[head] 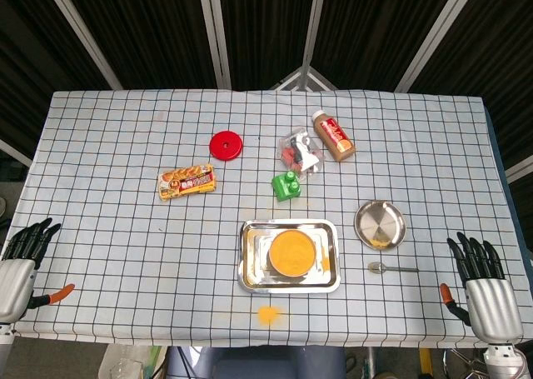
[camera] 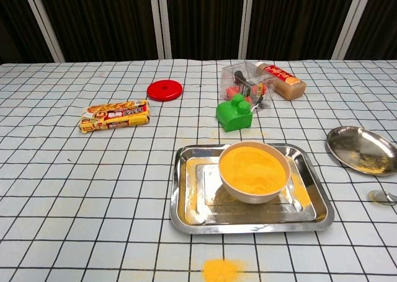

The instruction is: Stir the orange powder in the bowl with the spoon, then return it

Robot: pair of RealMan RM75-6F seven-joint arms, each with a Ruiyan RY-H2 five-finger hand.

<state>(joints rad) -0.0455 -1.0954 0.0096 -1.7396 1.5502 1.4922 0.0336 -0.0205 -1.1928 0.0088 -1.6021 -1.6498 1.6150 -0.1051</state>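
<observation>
At my rig's counter (head: pixel 125 254) w/ checked cloth: both hands rest at the near edge, holding nothing. My left hand (head: pixel 21 258) sits at the near-left corner, fingers straight and slightly apart; my right hand (head: pixel 481 279) at the near-right corner, fingers likewise spread. Neither shows in the chest view. The bowl (camera: pixel 254 171), full of orange powder (camera: pixel 252 164), stands in a steel tray (camera: pixel 186 214) at center front. The spoon (head: pixel 391 268) lies flat on the cloth right of the tray, just in front of a small steel plate (head: pixel 380 224), well apart from my right hand. Some powder is spilled (camera: pixel 222 269) on the cloth near the tray's front edge. Farther back: red lid (head: pixel 226 144), snack pack (head: pixel 186 181), green block (head: pixel 286 186), clear box (head: pixel 300 150), brown bottle (head: pixel 333 135).
</observation>
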